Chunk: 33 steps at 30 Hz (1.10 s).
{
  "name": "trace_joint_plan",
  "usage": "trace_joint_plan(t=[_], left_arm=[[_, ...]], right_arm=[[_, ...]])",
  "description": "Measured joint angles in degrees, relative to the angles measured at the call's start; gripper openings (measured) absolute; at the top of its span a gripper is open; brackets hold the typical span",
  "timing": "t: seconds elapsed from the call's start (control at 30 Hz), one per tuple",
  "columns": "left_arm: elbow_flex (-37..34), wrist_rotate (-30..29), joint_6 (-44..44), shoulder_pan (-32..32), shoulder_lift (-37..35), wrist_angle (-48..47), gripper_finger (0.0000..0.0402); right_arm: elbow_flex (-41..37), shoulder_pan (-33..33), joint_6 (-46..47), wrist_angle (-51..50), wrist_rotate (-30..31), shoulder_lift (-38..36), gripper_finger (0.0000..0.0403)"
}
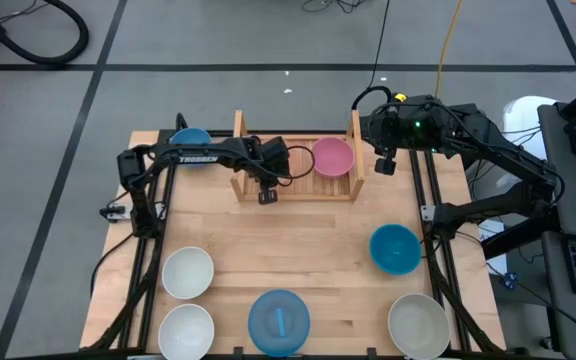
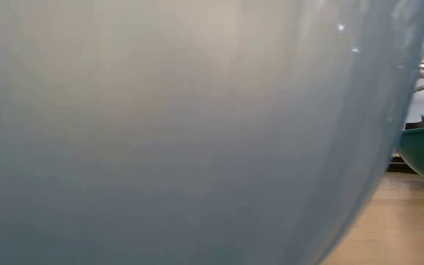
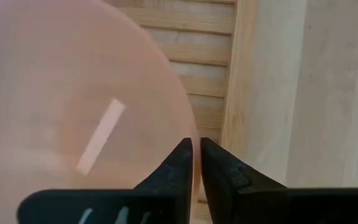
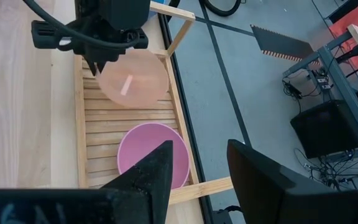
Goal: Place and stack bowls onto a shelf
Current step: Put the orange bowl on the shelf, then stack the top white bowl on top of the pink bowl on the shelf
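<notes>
Front of table: two white bowls (image 1: 187, 272) (image 1: 186, 331), a translucent blue bowl (image 1: 279, 322), a grey-beige bowl (image 1: 417, 325) and a glossy teal bowl (image 1: 395, 249) remain unplaced. Farther back, the slatted light-wood shelf (image 1: 297, 186) holds one smooth pink bowl (image 1: 333, 157). Above its vacant half, the left gripper (image 3: 196, 163) is pinched onto the rim of a translucent peach bowl (image 4: 132, 77). The right gripper (image 4: 199, 171) waits beside the shelf, jaws apart. Another blue bowl (image 1: 190, 138) sits rearmost. Judged early in the task.

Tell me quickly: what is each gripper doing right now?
Left gripper: shut on the peach bowl's rim, over the shelf.
Right gripper: open, holding nothing.
</notes>
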Motion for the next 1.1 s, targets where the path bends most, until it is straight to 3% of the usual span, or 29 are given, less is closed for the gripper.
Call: trace_joint_plan(t=[0.2,0.47,0.93,1.1], left_arm=[[0.0,-3.3,-3.8,0.0,0.0,0.5,0.0046],[0.0,-3.4,-5.9,-0.2,-1.7,0.3,0.0048],[0.0,-3.9,-11.4,-0.1,-13.9,-3.4,0.0049],[0.0,-4.0,-14.0,-0.1,-17.3,-7.7,0.0025]], right_arm=[[0.0,0.0,0.0,0.0,0.0,0.0,0.0144],[0.0,0.0,0.0,0.0,0.0,0.0,0.0144],[0.0,0.0,0.0,0.0,0.0,0.0,0.0144],[0.0,0.0,0.0,0.0,0.0,0.0,0.0144]])
